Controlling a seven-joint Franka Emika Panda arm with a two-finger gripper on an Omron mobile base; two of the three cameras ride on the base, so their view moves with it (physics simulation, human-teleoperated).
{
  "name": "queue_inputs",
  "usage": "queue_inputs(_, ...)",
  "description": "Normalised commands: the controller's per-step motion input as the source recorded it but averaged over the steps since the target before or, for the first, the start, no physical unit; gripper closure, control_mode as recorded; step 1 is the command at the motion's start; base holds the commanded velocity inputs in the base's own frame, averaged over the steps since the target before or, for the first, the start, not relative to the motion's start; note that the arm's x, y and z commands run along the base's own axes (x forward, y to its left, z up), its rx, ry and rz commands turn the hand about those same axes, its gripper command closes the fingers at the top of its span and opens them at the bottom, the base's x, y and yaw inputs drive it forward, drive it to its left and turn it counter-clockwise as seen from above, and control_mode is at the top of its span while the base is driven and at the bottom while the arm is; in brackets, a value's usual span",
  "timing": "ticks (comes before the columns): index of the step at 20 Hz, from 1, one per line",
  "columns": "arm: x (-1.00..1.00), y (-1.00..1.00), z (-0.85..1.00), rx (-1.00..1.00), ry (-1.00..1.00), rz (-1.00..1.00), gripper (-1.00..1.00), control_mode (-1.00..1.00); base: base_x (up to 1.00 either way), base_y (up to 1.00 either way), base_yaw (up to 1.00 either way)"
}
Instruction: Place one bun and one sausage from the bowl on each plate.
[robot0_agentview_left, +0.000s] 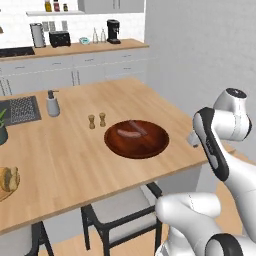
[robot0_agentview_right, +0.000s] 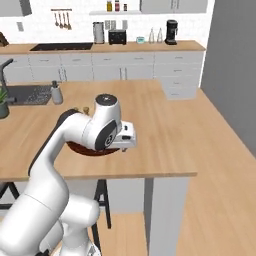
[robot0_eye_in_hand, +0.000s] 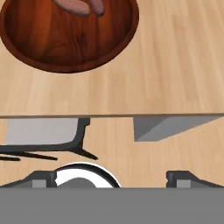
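Observation:
The dark reddish-brown wooden bowl (robot0_agentview_left: 136, 139) sits near the front edge of the island counter, with two pinkish sausages (robot0_agentview_left: 131, 132) lying in it. In the hand view the bowl (robot0_eye_in_hand: 70, 39) is at the top left, with a sausage (robot0_eye_in_hand: 81, 5) at the top edge. My gripper (robot0_eye_in_hand: 111, 179) is open and holds nothing. It hovers off the counter's front edge, right of the bowl, above the floor. A tan, bread-like thing (robot0_agentview_left: 7, 180) lies at the far left edge of the counter; I cannot tell whether it is a bun. I make out part of a wooden plate under it.
Salt and pepper shakers (robot0_agentview_left: 97, 120) stand just behind the bowl. A soap dispenser (robot0_agentview_left: 52, 104) and a sink (robot0_agentview_left: 20, 110) are at the back left. A dark-framed stool (robot0_agentview_left: 120, 215) stands under the counter edge (robot0_eye_in_hand: 109, 116). My own arm hides most of the bowl (robot0_agentview_right: 95, 150) in the right base view only.

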Motion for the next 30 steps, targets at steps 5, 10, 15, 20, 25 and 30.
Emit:
queue_inputs(5, 0.0, 0.0, 0.0, 0.0, 0.0, 0.0, -1.0, 1.0, 0.77, -0.08, 0.27)
queue_inputs(10, 0.0, 0.0, 0.0, 0.0, 0.0, 0.0, -1.0, 1.0, 0.77, -0.07, 0.25)
queue_inputs(15, 0.0, 0.0, 0.0, 0.0, 0.0, 0.0, -1.0, 1.0, 0.88, 0.0, 0.34)
queue_inputs(20, 0.69, 0.07, -0.01, 0.01, 0.0, 0.13, -1.0, -1.0, 0.17, 0.0, 0.05)
queue_inputs(25, 1.0, 0.39, -0.08, -0.01, 0.0, 0.16, -1.0, -1.0, 0.0, 0.0, 0.0)
queue_inputs(30, 1.0, 0.51, -0.26, -0.06, 0.01, 0.19, -1.0, -1.0, 0.0, 0.0, 0.0)
